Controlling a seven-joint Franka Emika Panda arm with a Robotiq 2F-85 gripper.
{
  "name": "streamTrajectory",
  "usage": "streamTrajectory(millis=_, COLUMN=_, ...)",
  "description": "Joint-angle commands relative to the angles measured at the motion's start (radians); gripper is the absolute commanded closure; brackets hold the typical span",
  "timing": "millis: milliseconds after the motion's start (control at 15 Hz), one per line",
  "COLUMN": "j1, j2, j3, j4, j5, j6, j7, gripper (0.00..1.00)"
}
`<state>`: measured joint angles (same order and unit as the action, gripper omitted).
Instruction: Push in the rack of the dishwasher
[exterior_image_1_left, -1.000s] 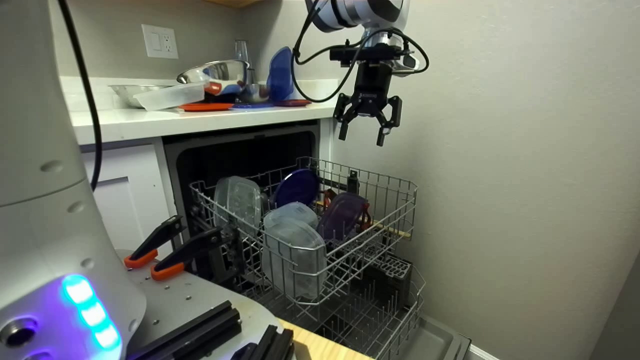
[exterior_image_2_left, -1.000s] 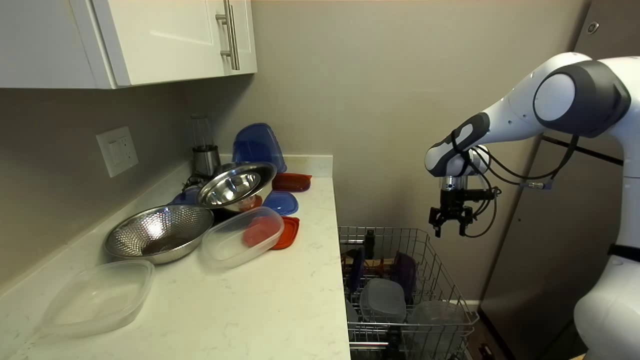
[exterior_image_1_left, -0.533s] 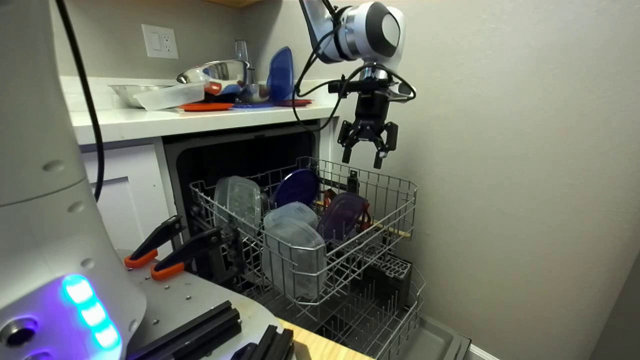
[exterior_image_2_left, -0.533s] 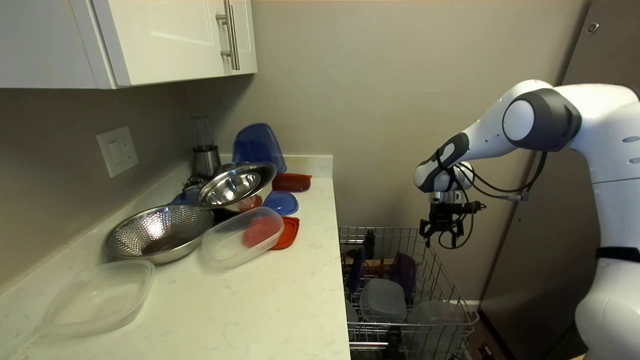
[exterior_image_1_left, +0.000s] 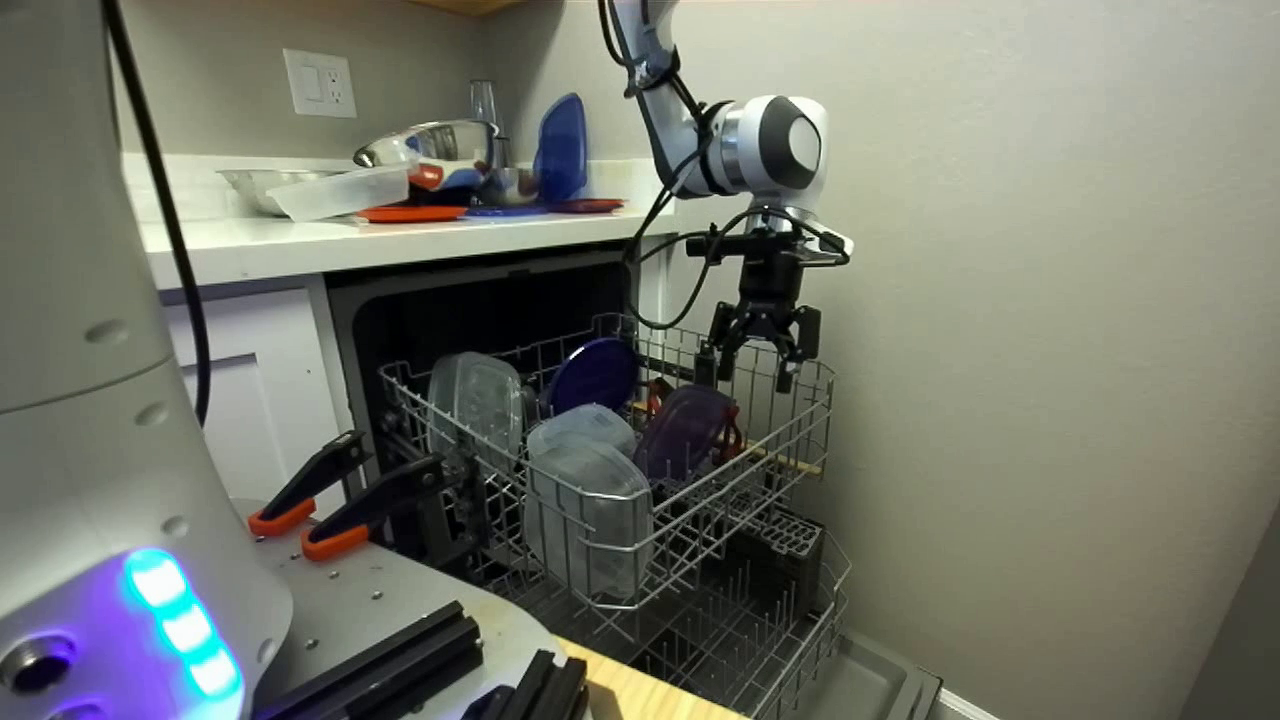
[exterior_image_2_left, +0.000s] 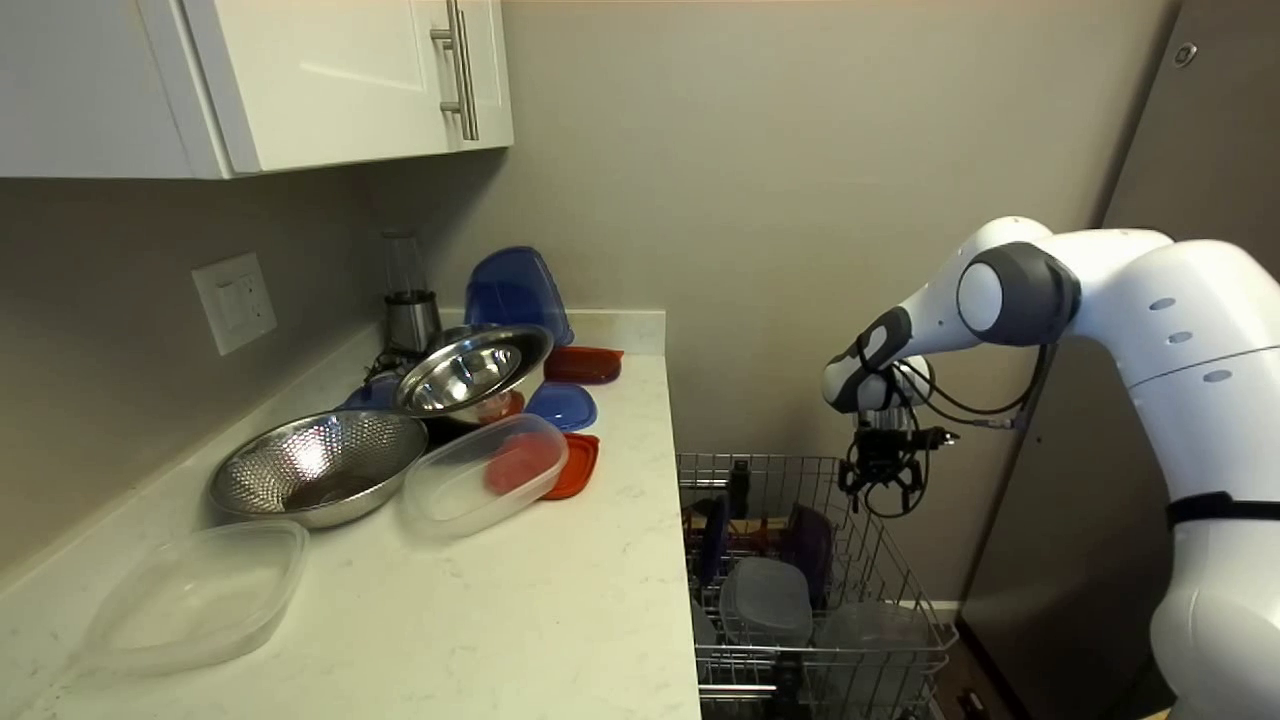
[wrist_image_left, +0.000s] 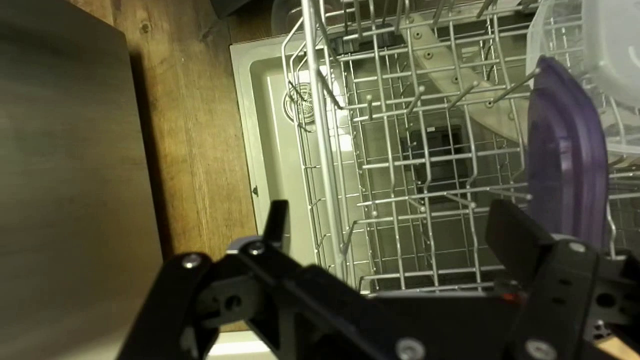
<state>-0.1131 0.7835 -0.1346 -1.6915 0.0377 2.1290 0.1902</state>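
Observation:
The pulled-out upper wire rack (exterior_image_1_left: 832, 378) of the dishwasher (exterior_image_1_left: 340, 330) holds clear containers (exterior_image_1_left: 590, 515), a blue lid (exterior_image_1_left: 597, 375) and a purple lid (exterior_image_1_left: 685, 432). It also shows in an exterior view (exterior_image_2_left: 820, 650). My gripper (exterior_image_1_left: 756, 374) is open, empty and points down at the rack's far end near the wall; it shows too in an exterior view (exterior_image_2_left: 882, 500). In the wrist view, the rack's outer rail (wrist_image_left: 325, 135) runs between the open fingers (wrist_image_left: 392, 220), with the purple lid (wrist_image_left: 565, 160) near the right finger. I cannot tell whether the fingers touch the rack.
A lower rack (exterior_image_1_left: 700, 620) stands pulled out over the open door (exterior_image_1_left: 870, 680). The wall (exterior_image_1_left: 1000, 350) is close beside the gripper. A white counter (exterior_image_2_left: 600, 600) holds bowls and containers. A grey metal panel (wrist_image_left: 65, 175) stands across the wooden floor (wrist_image_left: 195, 150).
My gripper has come down from above the rack to about the height of its top rim, shifting slightly sideways. It has stayed open. The rack has not moved.

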Motion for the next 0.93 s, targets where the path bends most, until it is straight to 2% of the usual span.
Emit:
streamTrajectory(millis=0, j1=-0.010, j2=0.106, j3=-0.005, j4=0.104, j5=0.017, j6=0.039, j7=0.035, gripper=0.00)
streamTrajectory(millis=467, j1=-0.006, j2=0.273, j3=-0.013, j4=0.266, j5=0.019, j6=0.052, j7=0.107, gripper=0.00)
streamTrajectory(millis=867, j1=-0.003, j2=0.309, j3=-0.008, j4=0.323, j5=0.030, j6=0.054, j7=0.139, gripper=0.00)
